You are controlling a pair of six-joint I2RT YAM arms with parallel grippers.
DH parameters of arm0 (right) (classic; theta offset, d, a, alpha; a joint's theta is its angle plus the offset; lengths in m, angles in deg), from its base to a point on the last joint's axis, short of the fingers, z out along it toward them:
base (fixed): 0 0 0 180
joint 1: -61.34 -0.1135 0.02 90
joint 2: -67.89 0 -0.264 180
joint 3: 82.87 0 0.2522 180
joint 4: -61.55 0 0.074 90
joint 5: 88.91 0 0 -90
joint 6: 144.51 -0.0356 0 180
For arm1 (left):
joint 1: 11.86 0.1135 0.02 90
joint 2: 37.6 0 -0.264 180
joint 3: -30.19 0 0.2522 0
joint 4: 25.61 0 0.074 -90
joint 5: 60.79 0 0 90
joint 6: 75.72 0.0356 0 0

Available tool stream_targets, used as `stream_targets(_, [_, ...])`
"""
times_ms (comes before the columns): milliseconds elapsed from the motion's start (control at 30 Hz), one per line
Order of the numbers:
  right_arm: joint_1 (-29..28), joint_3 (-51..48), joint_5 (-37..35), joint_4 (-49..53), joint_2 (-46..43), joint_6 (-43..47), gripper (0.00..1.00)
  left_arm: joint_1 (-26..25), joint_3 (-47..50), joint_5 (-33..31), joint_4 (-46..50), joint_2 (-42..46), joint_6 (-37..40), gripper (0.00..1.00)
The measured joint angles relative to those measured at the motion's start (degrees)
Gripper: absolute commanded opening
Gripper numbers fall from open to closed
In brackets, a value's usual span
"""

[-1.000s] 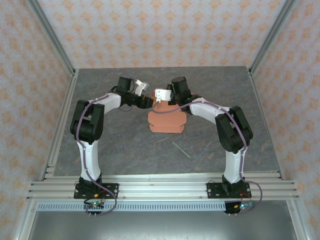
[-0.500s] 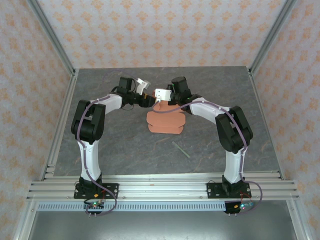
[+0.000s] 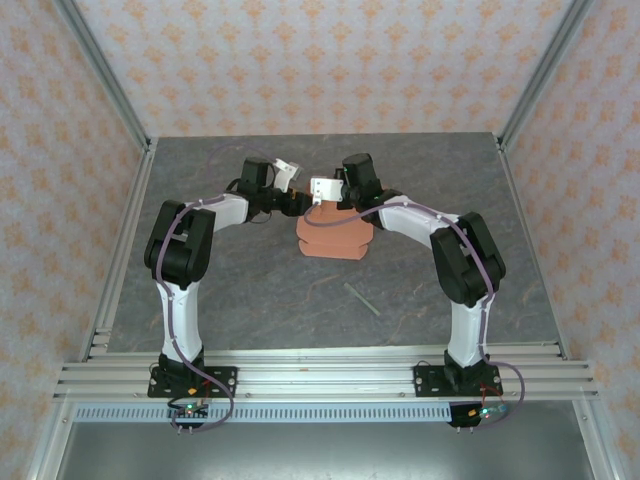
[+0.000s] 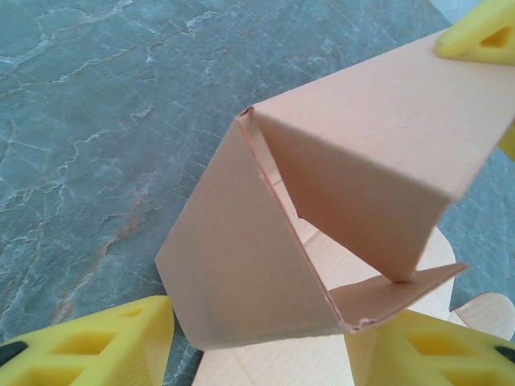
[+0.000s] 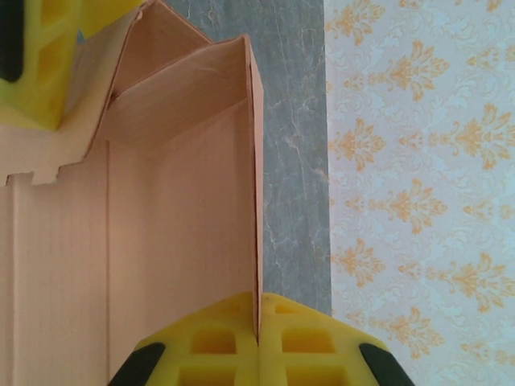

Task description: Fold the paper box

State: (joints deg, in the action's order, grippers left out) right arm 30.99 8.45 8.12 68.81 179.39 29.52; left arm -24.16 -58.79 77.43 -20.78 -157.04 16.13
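Observation:
The paper box (image 3: 335,238) is salmon-orange card, partly folded, lying mid-table between both arms. In the left wrist view its raised walls (image 4: 322,185) meet at a corner, and my left gripper (image 4: 261,326) is open, one yellow finger on each side of the lower flap. My right gripper (image 5: 258,318) is shut on the thin upright wall of the box (image 5: 185,241), pads pressed together on the card edge. From above, the left gripper (image 3: 293,204) and right gripper (image 3: 328,202) meet at the box's far edge.
A thin greenish stick (image 3: 362,299) lies on the grey table (image 3: 230,290) in front of the box, to the right. Aluminium frame rails (image 3: 120,250) run along the table's sides, with patterned walls behind.
My left gripper has edged right toward the box and its jaws have spread a little. The box's near edge has drawn back slightly. The right gripper has kept its hold.

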Motion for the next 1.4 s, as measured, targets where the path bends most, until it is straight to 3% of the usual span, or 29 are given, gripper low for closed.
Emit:
stream_targets(367, [-0.5, -0.4, -2.6, -3.4, 1.6, 2.9, 0.00, -0.2, 0.5, -2.7, -1.6, 0.0, -1.4, 0.63])
stream_targets(900, [-0.7, -2.2, -3.3, -8.4, 2.6, 4.0, 0.00, -0.1, -3.1, -0.3, 2.1, -0.1, 1.5, 0.63])
stream_targets(1400, [-0.1, -3.2, -2.5, -11.3, 3.0, 3.5, 0.00, -0.1, -8.0, 0.7, 6.9, -2.7, 2.7, 0.52])
